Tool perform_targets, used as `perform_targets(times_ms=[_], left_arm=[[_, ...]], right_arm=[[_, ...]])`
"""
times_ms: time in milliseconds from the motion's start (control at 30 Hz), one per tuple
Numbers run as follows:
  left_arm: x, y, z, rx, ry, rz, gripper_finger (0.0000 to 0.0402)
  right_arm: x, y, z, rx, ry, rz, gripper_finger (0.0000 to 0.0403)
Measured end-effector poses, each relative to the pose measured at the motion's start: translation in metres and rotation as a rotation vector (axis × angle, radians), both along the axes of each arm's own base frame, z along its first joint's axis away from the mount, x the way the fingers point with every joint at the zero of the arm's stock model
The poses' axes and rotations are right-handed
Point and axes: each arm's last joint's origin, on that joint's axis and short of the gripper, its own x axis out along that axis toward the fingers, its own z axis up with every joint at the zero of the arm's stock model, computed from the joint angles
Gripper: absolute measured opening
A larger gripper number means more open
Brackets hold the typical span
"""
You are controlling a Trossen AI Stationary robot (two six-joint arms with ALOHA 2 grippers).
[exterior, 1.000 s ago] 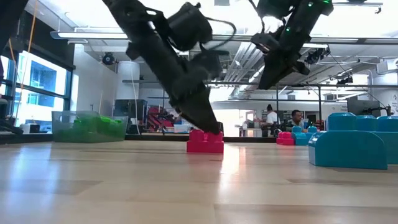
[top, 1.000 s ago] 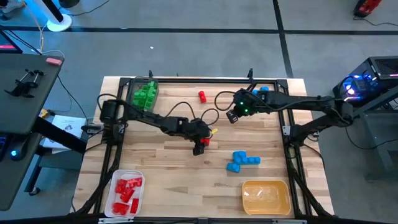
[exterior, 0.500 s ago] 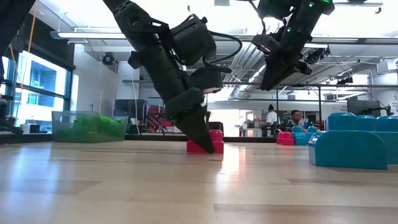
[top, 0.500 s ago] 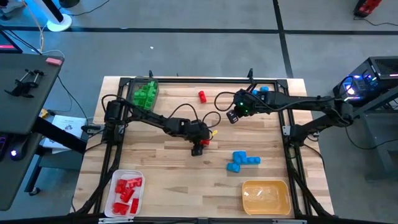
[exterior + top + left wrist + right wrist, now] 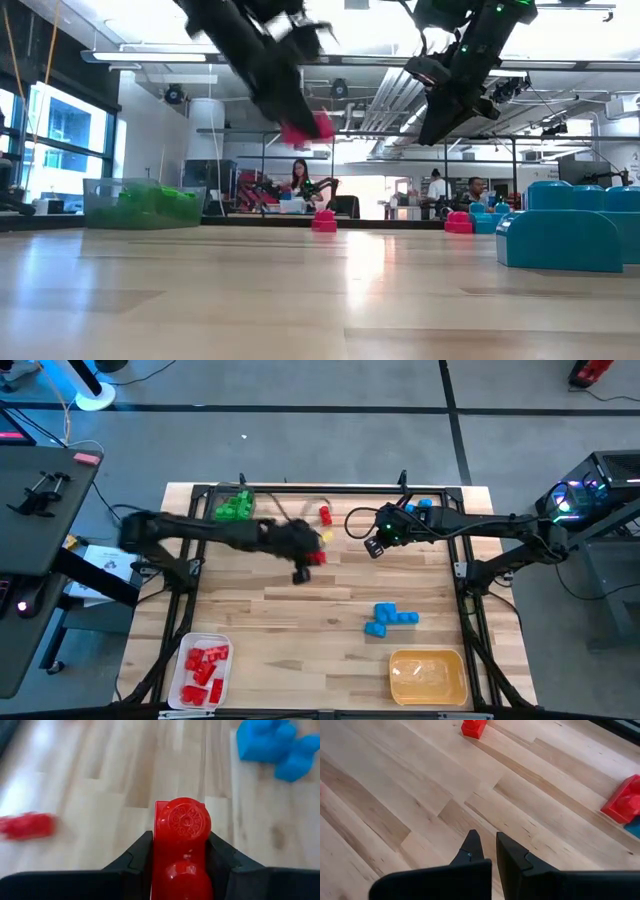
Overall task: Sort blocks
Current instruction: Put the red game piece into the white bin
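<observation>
A red block (image 5: 182, 845) hangs above the table's middle, with my left gripper (image 5: 303, 567) shut on it; the low view shows the block (image 5: 305, 128) well above the wood. My right gripper (image 5: 375, 547) hovers shut over the far right of the table, with nothing between its fingers (image 5: 471, 847). Another red block (image 5: 325, 514) lies on the wood near the far edge. A blue cluster of blocks (image 5: 390, 617) lies on the wood at the near right. More blue blocks (image 5: 420, 506) sit at the far right. My left gripper pinches the red block's two long sides (image 5: 159, 851) between its two fingers (image 5: 135, 857). The fingers slant downward and lie along the block, whose studded top (image 5: 186, 820) faces the wrist camera. The block is lifted clear of the table.
A clear tray of green blocks (image 5: 233, 508) stands at the far left. A white tray with red blocks (image 5: 205, 668) sits at the near left, and a yellow tray (image 5: 428, 675) at the near right. Bare wood lies between them.
My left gripper stood with its fingers around the red block on the table. It has taken hold of it and risen quickly, drawing toward the far edge and a little left. The block has gone from resting on the wood to hanging clear.
</observation>
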Motion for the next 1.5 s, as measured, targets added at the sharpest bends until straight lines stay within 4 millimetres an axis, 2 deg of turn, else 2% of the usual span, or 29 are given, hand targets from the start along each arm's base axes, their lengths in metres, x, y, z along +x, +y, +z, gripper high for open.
perform_targets(times_ms=[67, 133, 200, 300, 400, 500, 667, 800, 900, 1133, 1500], left_arm=[[-0.024, 0.003, 0.03, -0.023, -0.027, 0.045, 0.0105], [-0.049, 0.002, 0.052, -0.067, -0.038, 0.099, 0.0129], [-0.072, -0.008, 0.066, -0.116, -0.016, 0.133, 0.0144], [-0.103, -0.034, 0.077, -0.212, 0.069, 0.153, 0.0144], [-0.126, -0.067, 0.077, -0.311, 0.186, 0.164, 0.0126], [-0.141, -0.107, 0.075, -0.429, 0.279, 0.149, 0.0115], [-0.165, -0.169, 0.068, -0.537, 0.395, 0.142, 0.0126], [-0.183, -0.205, 0.056, -0.555, 0.492, 0.179, 0.014], [-0.192, -0.223, 0.047, -0.535, 0.543, 0.2, 0.0144], [-0.193, -0.237, 0.03, -0.526, 0.626, 0.326, 0.0149], [-0.19, -0.225, 0.041, -0.632, 0.678, 0.393, 0.0222]], right_arm=[[0.001, 0.0, 0.0, -0.009, -0.008, 0.011, 0.0], [0.003, -0.001, 0.002, -0.02, -0.023, 0.021, 0.0], [0.005, -0.001, 0.003, -0.034, -0.046, 0.035, 0.0], [0.008, -0.002, 0.005, -0.049, -0.073, 0.057, 0.0], [0.009, -0.002, 0.006, -0.056, -0.084, 0.074, 0.0], [0.009, -0.002, 0.006, -0.06, -0.083, 0.092, 0.0], [0.009, -0.002, 0.006, -0.061, -0.081, 0.103, 0.0], [0.009, -0.002, 0.006, -0.07, -0.076, 0.117, 0.0], [0.009, -0.003, 0.006, -0.067, -0.077, 0.115, 0.0], [0.008, -0.008, 0.006, -0.052, -0.083, 0.106, 0.0], [0.006, -0.014, 0.006, -0.052, -0.079, 0.113, 0.0]])
